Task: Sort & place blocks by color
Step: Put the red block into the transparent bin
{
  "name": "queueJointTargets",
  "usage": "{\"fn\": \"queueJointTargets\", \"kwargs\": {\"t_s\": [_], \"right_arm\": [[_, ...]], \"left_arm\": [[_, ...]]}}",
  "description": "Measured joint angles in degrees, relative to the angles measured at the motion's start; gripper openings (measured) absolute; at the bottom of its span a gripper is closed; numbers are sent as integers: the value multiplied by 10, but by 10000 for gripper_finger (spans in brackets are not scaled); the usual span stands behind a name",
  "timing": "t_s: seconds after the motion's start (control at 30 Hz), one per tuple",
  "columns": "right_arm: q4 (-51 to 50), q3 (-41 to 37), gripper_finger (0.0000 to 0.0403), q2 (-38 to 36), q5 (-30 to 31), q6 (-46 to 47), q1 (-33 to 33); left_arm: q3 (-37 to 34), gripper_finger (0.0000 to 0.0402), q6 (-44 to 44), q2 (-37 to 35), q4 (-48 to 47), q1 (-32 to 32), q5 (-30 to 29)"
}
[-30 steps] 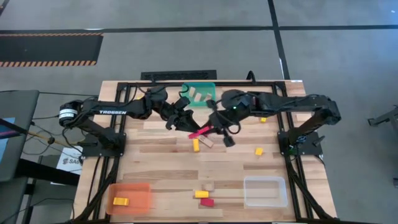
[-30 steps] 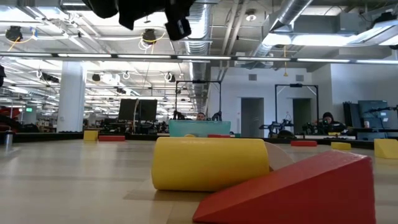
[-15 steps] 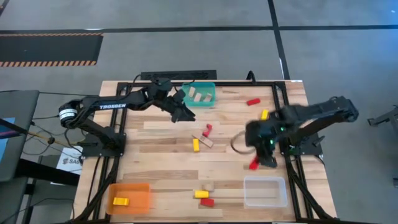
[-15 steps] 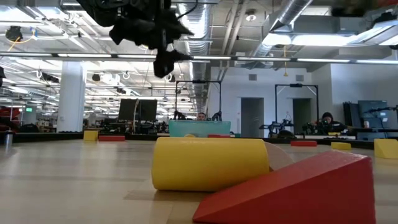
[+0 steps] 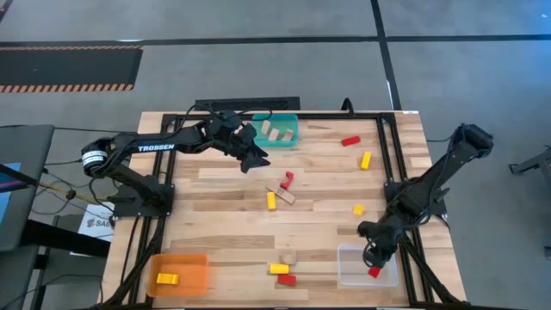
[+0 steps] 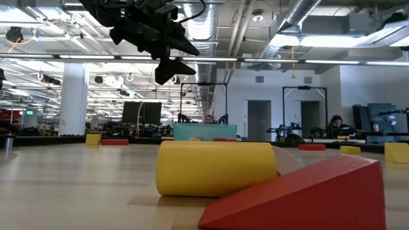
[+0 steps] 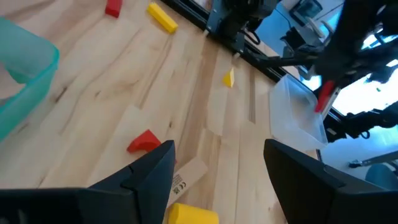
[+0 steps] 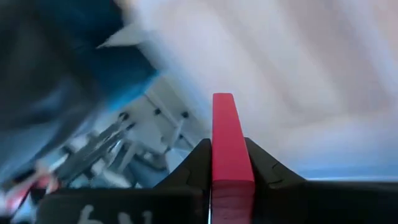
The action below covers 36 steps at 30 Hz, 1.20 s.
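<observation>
High view shows the right gripper (image 5: 373,261) over the clear bin (image 5: 346,274) at the table's near right corner, pinching a red block (image 5: 374,271) that hangs above the bin's inner part; in the right wrist view the same red block (image 8: 230,144) stands clamped between the two dark fingers (image 8: 194,167). The left gripper (image 5: 252,155) hovers near the teal bin (image 5: 288,139) at the far edge, its fingers (image 7: 149,173) spread wide with nothing between them. The teal bin holds three tan blocks (image 5: 271,132). Most open wood lies between the middle cluster and the near row, and along the left side of the table (image 5: 224,224). In the middle lie a yellow block (image 5: 271,201), a tan bar (image 5: 282,194) touching it, and a small red piece (image 5: 287,180) just beside them. Toward the far right are a red block (image 5: 349,140) and a yellow one (image 5: 366,159); a yellow cube (image 5: 358,209) sits nearer the right arm's base. Along the near edge, a yellow block (image 5: 278,269), a red wedge (image 5: 287,279) and a tan cube (image 5: 290,257) sit close together, between the orange bin (image 5: 194,275), which holds a yellow block (image 5: 167,278), and the clear bin.
</observation>
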Motion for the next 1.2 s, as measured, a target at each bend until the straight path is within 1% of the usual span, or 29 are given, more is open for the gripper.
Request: {"fn": "queueJointTargets", "kwargs": {"t_s": [0.07,0.17,0.37,0.47,0.53,0.63,0.8,0.87,0.93,1.07,1.2], "right_arm": [[-18,-7,76,0,14,34,7],[-28,-9,85,0,15,59,8],[-48,-10,90,0,14,60,1],[-46,-10,103,-1,10,58,-10],[-46,-10,121,-2,9,55,-20],[-32,-10,159,-2,-3,40,-34],[-28,-10,236,-2,-60,1,-56],[-25,-10,258,-12,-84,-18,-67],[-23,-9,270,-27,-94,-22,-81],[-20,-9,276,-72,-76,-37,-118],[-21,-8,276,-104,-27,-117,-173]], "left_arm": [[0,233,0,0,2,0,0],[0,233,0,0,2,0,-4],[0,233,0,0,2,-9,-20],[0,233,0,0,2,-13,-20],[0,233,0,0,2,-17,-25],[0,233,0,0,2,-20,-30],[0,233,-5,0,2,-25,-39],[0,233,-10,0,2,-29,-53],[0,233,-14,0,2,-34,-73],[0,233,-22,0,2,-51,-109],[0,233,-26,0,-1,-71,-142]]}}
